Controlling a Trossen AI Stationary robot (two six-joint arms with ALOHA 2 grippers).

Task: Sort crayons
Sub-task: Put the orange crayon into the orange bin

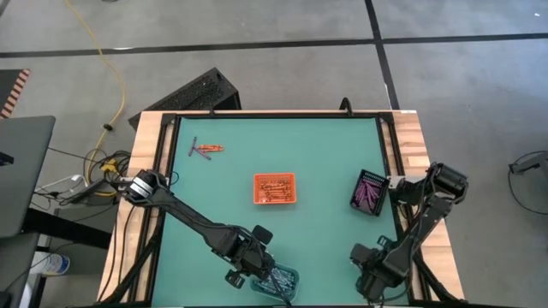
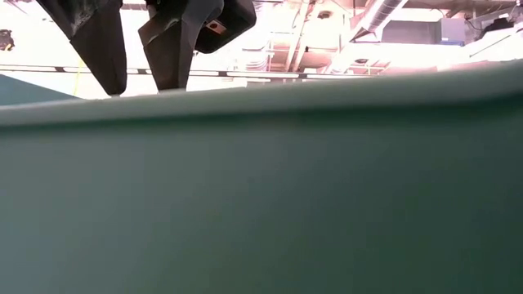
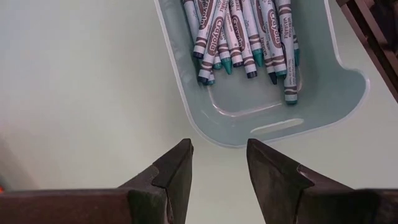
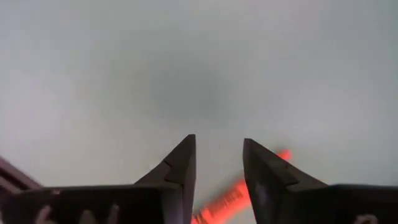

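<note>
On the far left of the green table mat [image 1: 257, 145] lies a small loose cluster of thin crayons [image 1: 205, 150], orange-red and purple-grey sticks lying crossed over each other, well apart from every tray.

The left gripper [image 3: 217, 163] hangs at the near edge of the mat, left of centre, just beside a teal plastic rectangular tray [image 3: 323, 87]. Its two dark pointed fingers stand apart with bare mat between them, holding nothing. The teal tray holds a row of blue-green paper-wrapped crayons [image 3: 239, 37], packed side by side with their tips pointing toward the gripper; one lies a little apart from the row, toward the tray's side.

In the middle of the mat sits a small orange rectangular tray [image 1: 274, 189] filled with orange-red crayons [image 1: 272, 187]. To its right, near the right edge of the mat, a black rectangular tray [image 1: 369, 192] stands slightly turned and holds purple-magenta crayons [image 1: 371, 190].

The right gripper [image 4: 217, 167] is at the near right of the table, close above the mat. Its dark fingers are parted, and one orange-red crayon [image 4: 230, 196] lies on the mat just under and beside one fingertip; the fingers are not closed on it.
</note>
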